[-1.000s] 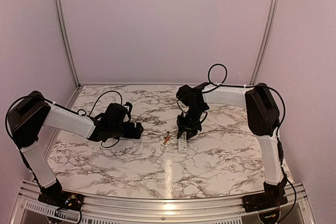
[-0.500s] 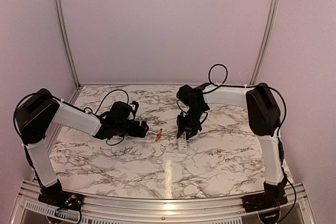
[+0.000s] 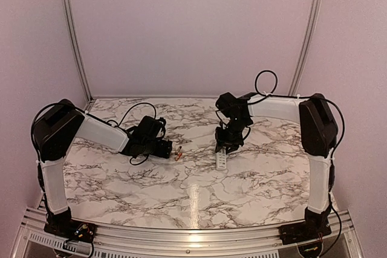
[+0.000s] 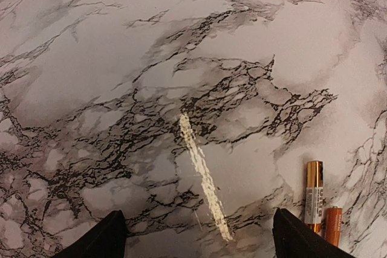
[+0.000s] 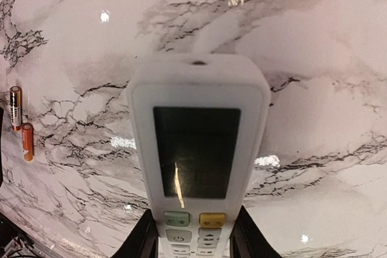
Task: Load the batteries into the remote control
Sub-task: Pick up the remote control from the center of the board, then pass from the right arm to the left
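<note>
Two orange-copper batteries [image 4: 314,194] lie side by side on the marble table, just right of and ahead of my left gripper [image 4: 199,243]. Its jaws stand wide open with only bare table between them. In the top view the batteries [image 3: 179,154] lie right in front of the left gripper [image 3: 167,148]. My right gripper [image 5: 195,245] is shut on the white remote control [image 5: 199,125], screen and buttons facing the camera, its far end sticking out over the table. From above, the remote control [image 3: 222,160] hangs below the right gripper [image 3: 228,144]. The batteries [image 5: 20,125] show at the left edge of the right wrist view.
The marble table [image 3: 193,185] is framed by an aluminium rail [image 3: 181,234] at the near edge and purple walls behind and at the sides. Black cables loop off both wrists. A bright light streak [image 4: 204,176] lies on the table between the left fingers.
My left arm has reached right until its gripper is next to the batteries, which now lie slightly further left. The right gripper has carried the remote control a little to the right.
</note>
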Motion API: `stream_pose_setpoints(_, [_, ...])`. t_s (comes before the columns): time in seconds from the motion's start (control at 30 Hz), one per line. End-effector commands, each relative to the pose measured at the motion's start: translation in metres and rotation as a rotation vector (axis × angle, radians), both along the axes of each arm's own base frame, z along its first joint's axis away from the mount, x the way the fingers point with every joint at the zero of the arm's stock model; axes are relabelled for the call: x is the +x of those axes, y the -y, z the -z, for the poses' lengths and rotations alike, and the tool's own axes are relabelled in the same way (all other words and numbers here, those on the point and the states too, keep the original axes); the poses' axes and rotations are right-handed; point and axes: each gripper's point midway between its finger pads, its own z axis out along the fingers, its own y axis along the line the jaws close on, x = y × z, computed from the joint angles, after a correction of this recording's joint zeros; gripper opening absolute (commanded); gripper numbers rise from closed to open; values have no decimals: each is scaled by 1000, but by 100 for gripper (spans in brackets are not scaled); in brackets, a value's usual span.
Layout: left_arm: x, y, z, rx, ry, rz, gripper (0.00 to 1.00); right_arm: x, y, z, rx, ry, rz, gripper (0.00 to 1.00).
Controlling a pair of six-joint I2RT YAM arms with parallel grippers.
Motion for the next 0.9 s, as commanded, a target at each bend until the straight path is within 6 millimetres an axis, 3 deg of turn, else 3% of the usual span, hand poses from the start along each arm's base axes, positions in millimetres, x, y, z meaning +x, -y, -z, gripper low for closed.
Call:
stream_pose_setpoints(0.0, [-5, -6, 18, 106, -31, 6, 87, 16, 6, -18, 6, 96, -2, 0])
stream_pose_setpoints(0.3, [-6, 2, 14, 79, -36, 34, 88, 23, 0, -37, 57, 168, -49, 0])
stream_pose_setpoints(0.5, [-1, -2, 3, 87, -23, -2, 90, 28, -3, -62, 155, 247, -84, 0])
stream_pose_setpoints(0.67, [5, -19, -28, 100, 17, -63, 98, 31, -10, -91, 311, 347, -131, 0])
stream_pose_setpoints(0.87, [0, -50, -105, 47, 148, -128, 99, 24, -36, -162, 594, 549, -264, 0])
